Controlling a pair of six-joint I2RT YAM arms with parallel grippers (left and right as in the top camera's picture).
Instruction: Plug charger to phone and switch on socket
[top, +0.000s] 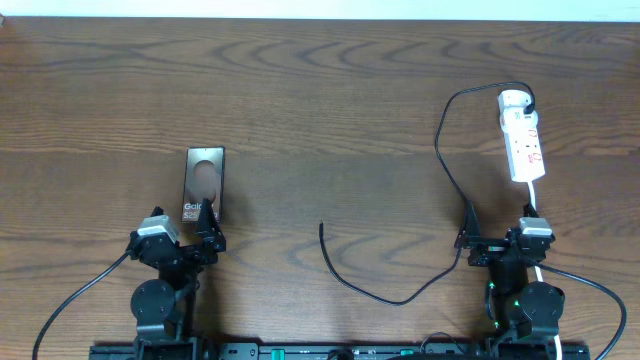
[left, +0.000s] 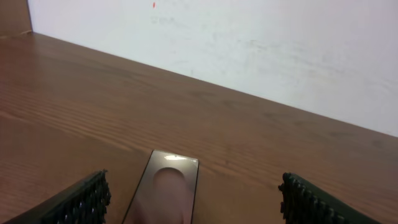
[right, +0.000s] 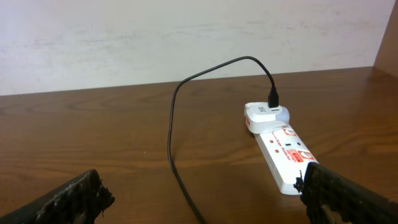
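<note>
- Worktop (top: 330, 100): dark wood grain, pale wall behind it in both wrist views.
- Phone (top: 205, 180) lies flat on the left half, long side running away from the robot, ring mark at the far end and white lettering at the near end. From the left wrist (left: 165, 186) it shows low in the picture, its far edge catching glare.
- Left gripper (top: 183, 228) is raised above the phone's near end with its fingers spread wide and nothing between them. From above, one finger (top: 208, 222) overlaps the phone's near right corner. It does not touch.
- Socket (top: 523, 140) is on the far right of the worktop, lengthwise, with red marks on its top face. A white plug (top: 514, 100) sits in its far end.
- Charger (top: 438, 150): the black cable leaves that white plug, arcs left, runs down past the right arm and curls back towards the middle. Its free tip (top: 321, 228) lies bare on the wood between the arms, well apart from the phone.
- Right gripper (top: 500, 235) is near the socket's close end with its fingers wide apart, gripping nothing. The cable passes just beside its left finger.
- White cord (top: 533, 200) runs from the socket's near end towards the right arm.
- Right wrist view: socket (right: 286, 155) is ahead to the right and the cable (right: 171, 130) loops high above it.
</note>
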